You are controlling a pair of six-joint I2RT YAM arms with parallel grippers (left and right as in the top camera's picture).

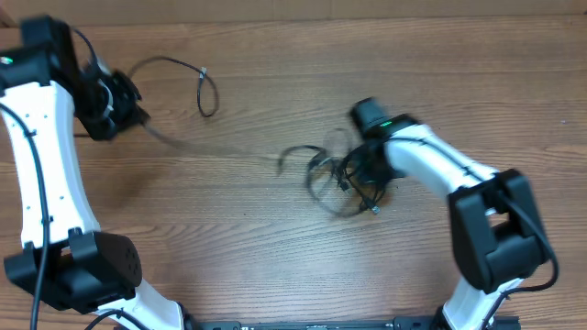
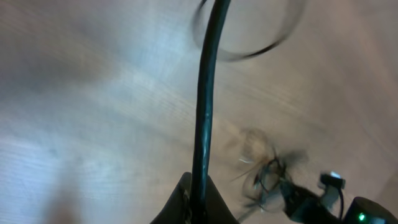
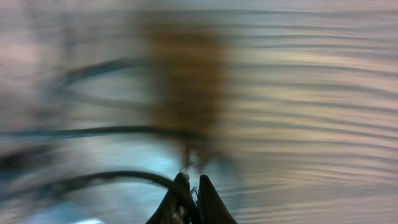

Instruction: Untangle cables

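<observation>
Pinching a long cord [image 2: 204,112] tight between shut fingers, the left gripper [image 2: 194,210] sits near the ten o'clock corner of the table [image 1: 275,266]. From it, the cord runs out toward four o'clock, thin and blurry, to the knot [image 1: 332,183] of cables near the middle. The right gripper [image 1: 356,172] is closed too and is right in that knot, so it is much the nearer one. I think the next pull has to go along that ten-to-four line. The top view shows a loose loop [image 1: 207,92] at the left gripper's three o'clock. The right wrist view is too blurry to tell if a cord is caught.
</observation>
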